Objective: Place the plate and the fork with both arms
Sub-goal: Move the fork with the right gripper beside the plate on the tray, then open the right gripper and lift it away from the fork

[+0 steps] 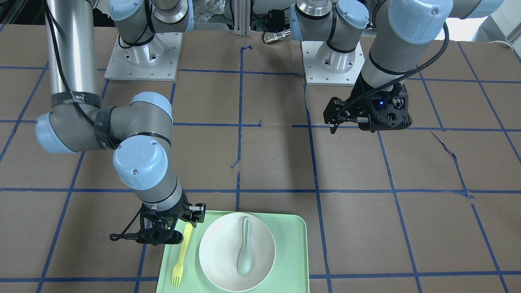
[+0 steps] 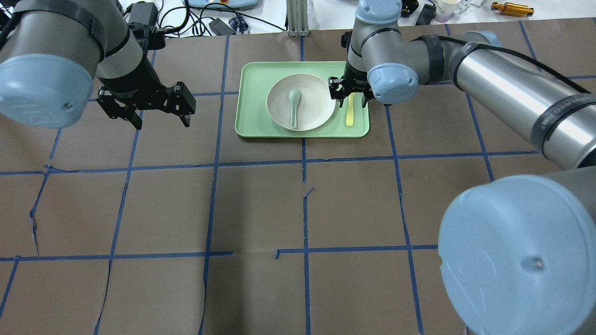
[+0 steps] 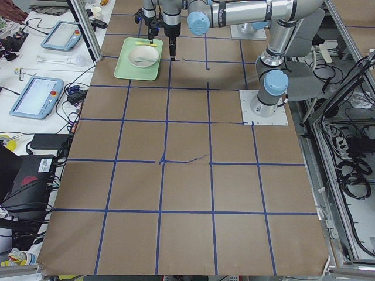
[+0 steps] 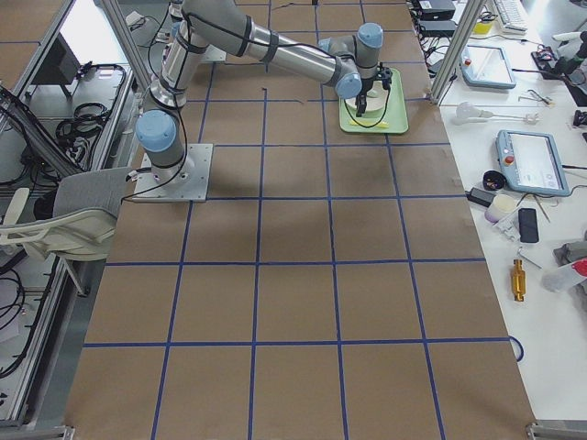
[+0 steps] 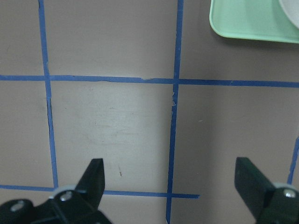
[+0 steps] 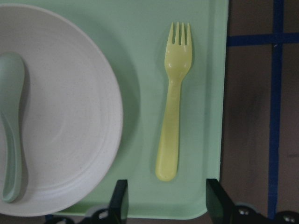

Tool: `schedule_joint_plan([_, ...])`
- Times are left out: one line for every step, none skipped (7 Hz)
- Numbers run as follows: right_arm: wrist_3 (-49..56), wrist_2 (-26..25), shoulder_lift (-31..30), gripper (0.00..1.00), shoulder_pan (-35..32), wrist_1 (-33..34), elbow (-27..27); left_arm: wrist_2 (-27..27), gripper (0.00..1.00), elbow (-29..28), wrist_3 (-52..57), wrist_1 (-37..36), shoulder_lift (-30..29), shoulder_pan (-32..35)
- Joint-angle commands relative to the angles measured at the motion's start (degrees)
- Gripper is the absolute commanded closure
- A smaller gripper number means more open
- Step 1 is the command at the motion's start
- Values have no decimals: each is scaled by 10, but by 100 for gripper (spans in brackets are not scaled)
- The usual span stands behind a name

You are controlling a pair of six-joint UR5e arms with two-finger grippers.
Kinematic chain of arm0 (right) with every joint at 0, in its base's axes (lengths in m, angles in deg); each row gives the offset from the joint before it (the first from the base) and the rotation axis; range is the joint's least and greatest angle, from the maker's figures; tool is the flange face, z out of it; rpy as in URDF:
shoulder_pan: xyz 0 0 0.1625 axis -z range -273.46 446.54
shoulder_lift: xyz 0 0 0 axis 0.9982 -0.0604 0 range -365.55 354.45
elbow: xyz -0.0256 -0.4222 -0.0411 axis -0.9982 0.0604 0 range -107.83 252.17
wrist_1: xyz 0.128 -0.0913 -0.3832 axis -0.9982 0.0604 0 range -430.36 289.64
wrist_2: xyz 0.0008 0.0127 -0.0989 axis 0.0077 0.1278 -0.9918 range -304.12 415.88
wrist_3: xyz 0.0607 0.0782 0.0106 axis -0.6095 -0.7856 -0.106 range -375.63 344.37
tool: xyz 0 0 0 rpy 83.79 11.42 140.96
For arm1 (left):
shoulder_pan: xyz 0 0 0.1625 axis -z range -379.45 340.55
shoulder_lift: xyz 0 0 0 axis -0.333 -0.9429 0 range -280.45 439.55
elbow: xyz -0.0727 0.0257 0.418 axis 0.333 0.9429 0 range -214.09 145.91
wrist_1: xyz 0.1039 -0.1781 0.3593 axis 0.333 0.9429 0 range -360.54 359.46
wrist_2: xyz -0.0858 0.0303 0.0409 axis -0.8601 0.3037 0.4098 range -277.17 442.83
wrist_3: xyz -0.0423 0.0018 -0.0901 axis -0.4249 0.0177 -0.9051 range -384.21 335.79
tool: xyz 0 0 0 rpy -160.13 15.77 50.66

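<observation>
The fork (image 6: 174, 100) lies on the tray (image 6: 205, 93) beside the plate (image 6: 70, 116), the right hand (image 6: 167, 203) spread apart over its handle; the left hand (image 5: 169, 170) hangs spread over the desk (image 5: 117, 121).

The table (image 1: 276, 162) is brown, with blue lines (image 1: 240, 122) that make big squares. The tray (image 1: 293, 244) is light green. The plate (image 6: 70, 116) is creamy white with tiny specks. The spoon (image 1: 244, 248) is pale grey-green, and the fork (image 6: 174, 102) is soft yellow. The arms (image 1: 67, 49) are shiny silver-grey with light blue caps (image 1: 140, 162). The left gripper (image 5: 170, 177) and the right gripper (image 6: 166, 200) are black. A little blue light (image 1: 381, 103) shines on the left one.
</observation>
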Motion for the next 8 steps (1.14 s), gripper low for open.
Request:
schedule_joint_plan([-1,2,-102,34,0,-116,-3,1,0,-23,0,43,1,2])
schedule_joint_plan([1,3,-153,33,1,-172,-3,-2,0,-23,0,43,-1,1])
schedule_joint_plan([-1,4,-189,31,0,-201,-1,-2,0,-22,0,42,-1,1])
schedule_joint_plan([-2,3,-221,24,-2,-228,-2,-2,0,-22,0,42,-1,0])
schedule_joint_plan([-1,1,-251,0,-7,-246,-2,-2,0,-20,0,41,-2,0])
schedule_joint_plan([-1,1,-272,0,-7,-264,-1,-1,0,-18,0,41,-2,0])
schedule_joint_plan([0,1,-279,0,-7,-264,-3,-1,0,-18,0,40,-3,-1])
schedule_joint_plan([0,0,-279,0,-7,-265,-3,-3,0,-17,0,40,-6,-1])
